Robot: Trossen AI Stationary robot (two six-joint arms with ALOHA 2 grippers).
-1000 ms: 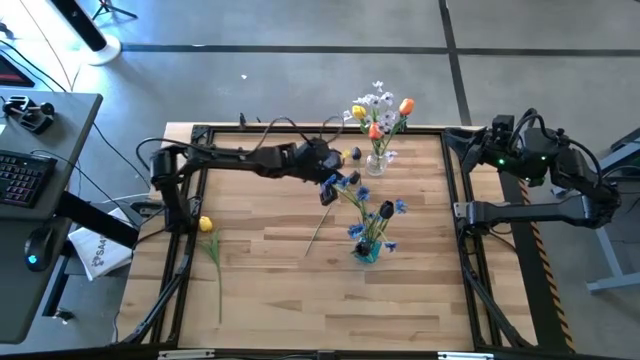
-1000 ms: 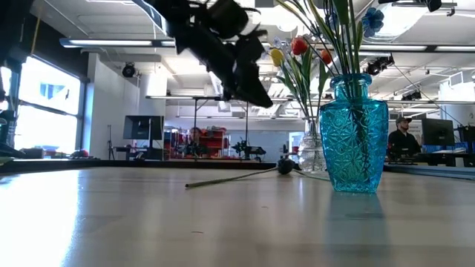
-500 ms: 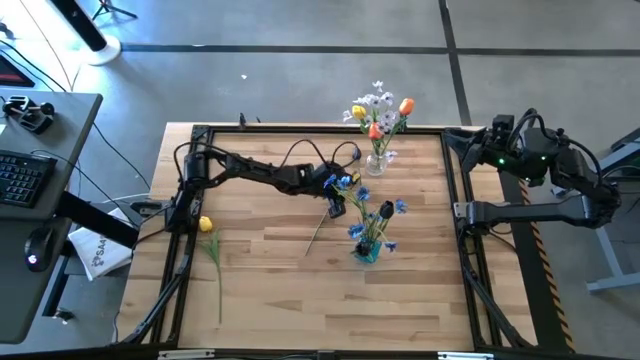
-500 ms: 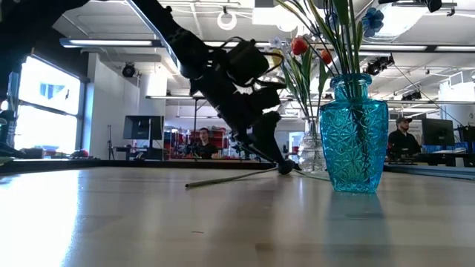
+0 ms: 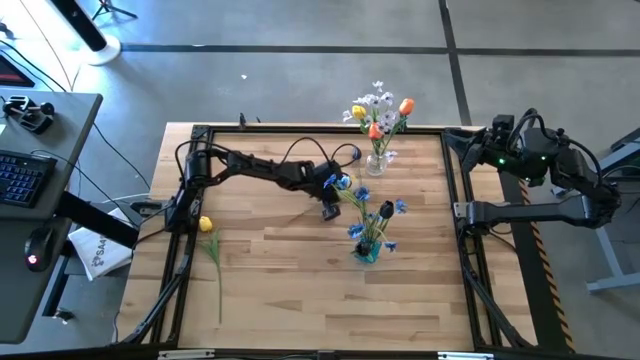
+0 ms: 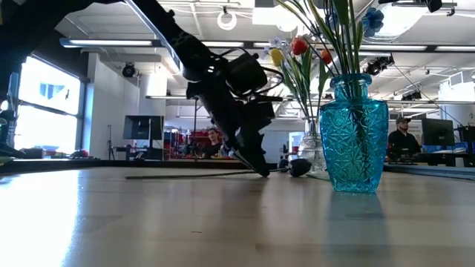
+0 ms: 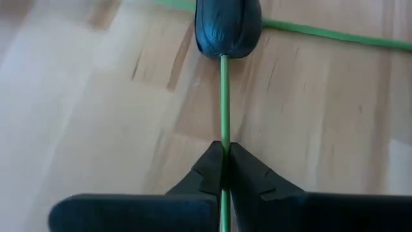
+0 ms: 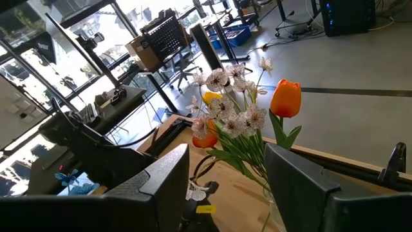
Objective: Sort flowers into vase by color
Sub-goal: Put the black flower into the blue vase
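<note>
My left gripper [image 5: 331, 211] is down on the table between the two vases, shut on a dark purple tulip's stem. That tulip's head [image 7: 227, 26] lies on the wood in front of the fingers, and the low view shows it [image 6: 299, 167] beside the blue vase [image 6: 355, 133]. The blue vase [image 5: 367, 251] holds blue sprays and another purple tulip. A clear vase [image 5: 377, 160] at the far edge holds yellow, red-orange and white-lilac flowers [image 8: 235, 119]. A yellow tulip [image 5: 205, 224] lies near the left edge. My right gripper [image 8: 225, 193] waits open at the far right corner. My left gripper pinches the purple tulip's thin green stem [image 7: 223, 138] between its two fingertips [image 7: 209, 171], a short way behind the head. The fingers slant down onto it from the table's far left. Head and stem [image 6: 185, 175] lie flat on the table.
The blue vase stands close to the right of my left gripper, with its sprays [image 5: 350, 185] leaning over it. The yellow tulip's stem [image 5: 217, 285] runs toward the near edge. A black frame [image 5: 185, 250] rims the table. Bare wood [image 5: 290, 290] lies toward the near side.
My left gripper has come down from beside the clear vase toward the near edge, onto the purple tulip's stem on the table. The tulip has turned about on the wood: its stem's free end has swung toward the left, and its head has slid a little toward the blue vase.
</note>
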